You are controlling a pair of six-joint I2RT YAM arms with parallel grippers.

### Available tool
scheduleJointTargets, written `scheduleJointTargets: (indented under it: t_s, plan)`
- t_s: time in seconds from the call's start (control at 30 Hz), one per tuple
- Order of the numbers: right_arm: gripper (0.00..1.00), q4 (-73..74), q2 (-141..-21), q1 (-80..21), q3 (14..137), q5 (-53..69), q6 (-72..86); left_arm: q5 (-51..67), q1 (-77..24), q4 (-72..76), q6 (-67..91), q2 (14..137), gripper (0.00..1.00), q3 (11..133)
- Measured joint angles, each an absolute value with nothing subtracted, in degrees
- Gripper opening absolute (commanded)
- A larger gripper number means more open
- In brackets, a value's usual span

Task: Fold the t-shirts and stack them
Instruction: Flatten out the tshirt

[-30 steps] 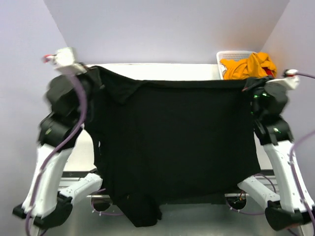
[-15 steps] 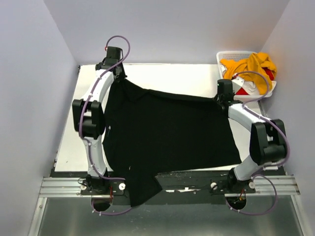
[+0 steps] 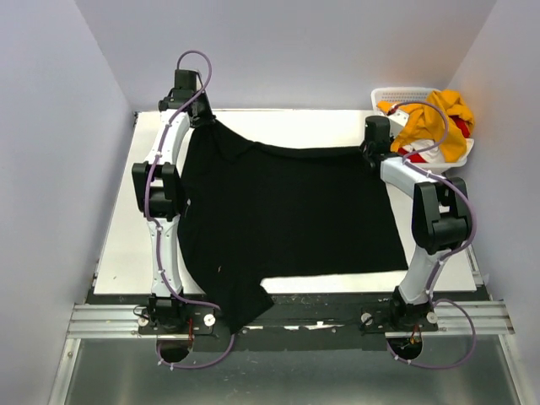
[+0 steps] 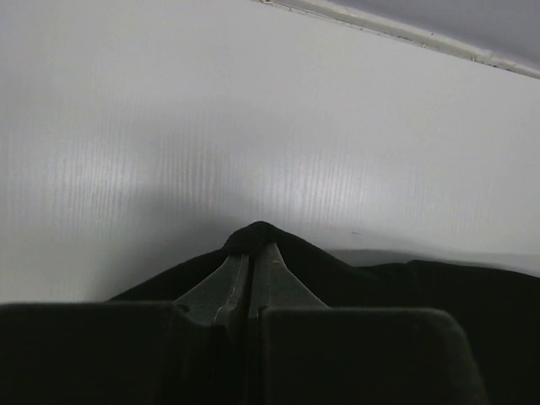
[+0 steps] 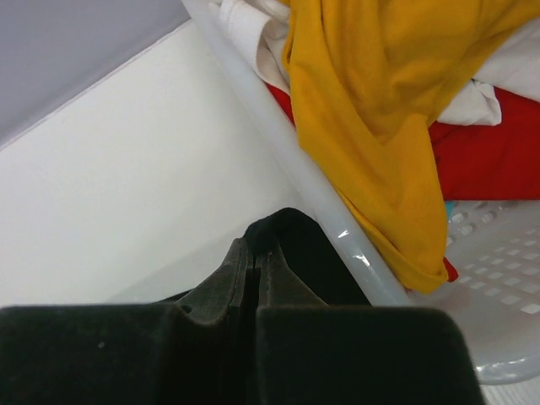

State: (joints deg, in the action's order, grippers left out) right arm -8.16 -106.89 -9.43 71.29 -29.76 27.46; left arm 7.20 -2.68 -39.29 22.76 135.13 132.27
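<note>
The large black t-shirt (image 3: 287, 211) lies spread over the white table, its near part hanging over the front edge. My left gripper (image 3: 192, 118) is shut on the shirt's far left corner, a pinch of black cloth (image 4: 257, 234) between the jaws. My right gripper (image 3: 371, 150) is shut on the far right corner, black cloth (image 5: 283, 226) in the jaws, beside the basket. The mustard-yellow t-shirt (image 3: 434, 118) drapes over red (image 5: 485, 156) and white (image 5: 253, 21) shirts in the basket.
The white slatted basket (image 3: 403, 94) stands at the table's far right corner, its rim (image 5: 321, 202) right next to my right gripper. Bare table (image 3: 126, 228) shows left of the shirt and along the far edge. Walls close in on both sides.
Both arms have swung down and stretched far across the table, laying the black shirt from hanging in the air to flat on the table, then drawing its far corners further back.
</note>
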Motion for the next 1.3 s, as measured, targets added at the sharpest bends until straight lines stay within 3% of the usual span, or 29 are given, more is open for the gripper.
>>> scheduleJointTargets:
  t_s: [0.27, 0.4, 0.43, 0.5, 0.53, 0.57, 0.9, 1.13, 1.3]
  plan:
    - [0.01, -8.12, -110.19, -9.43, 73.84, -30.02, 26.7, 14.48, -1.04, -35.68, 27.16, 139.17, 0.04, 133.53]
    - [0.01, -8.12, -111.48, -9.43, 75.57, -30.2, 26.28, 16.49, -0.45, -34.22, 29.21, 140.66, 0.2, 133.69]
    - [0.01, -8.19, -111.9, -9.43, 76.05, -30.2, 26.24, 16.75, -0.32, -33.95, 29.65, 140.9, 0.26, 133.71]
    - [0.01, -8.21, -112.84, -9.43, 77.12, -30.2, 26.02, 17.26, 0.16, -33.58, 30.68, 141.53, 0.47, 133.73]
    - [0.01, -8.21, -113.3, -9.43, 77.58, -30.22, 25.96, 17.72, 0.64, -33.45, 31.44, 141.82, 0.81, 133.73]
    - [0.01, -8.29, -113.69, -9.43, 77.95, -30.22, 25.91, 18.09, 1.06, -33.47, 32.03, 141.93, 0.97, 133.73]
    - [0.01, -8.32, -114.43, -9.43, 78.7, -30.22, 25.85, 20.49, 3.14, -32.99, 34.41, 139.68, 0.99, 128.42]
    - [0.01, -8.34, -114.43, -9.43, 78.7, -30.2, 25.89, 21.63, 0.03, -35.18, 37.45, 135.72, 0.99, 120.11]
    - [0.01, -8.36, -114.45, -9.43, 78.7, -30.2, 25.87, 21.26, -2.57, -37.21, 39.88, 136.14, 0.97, 120.84]
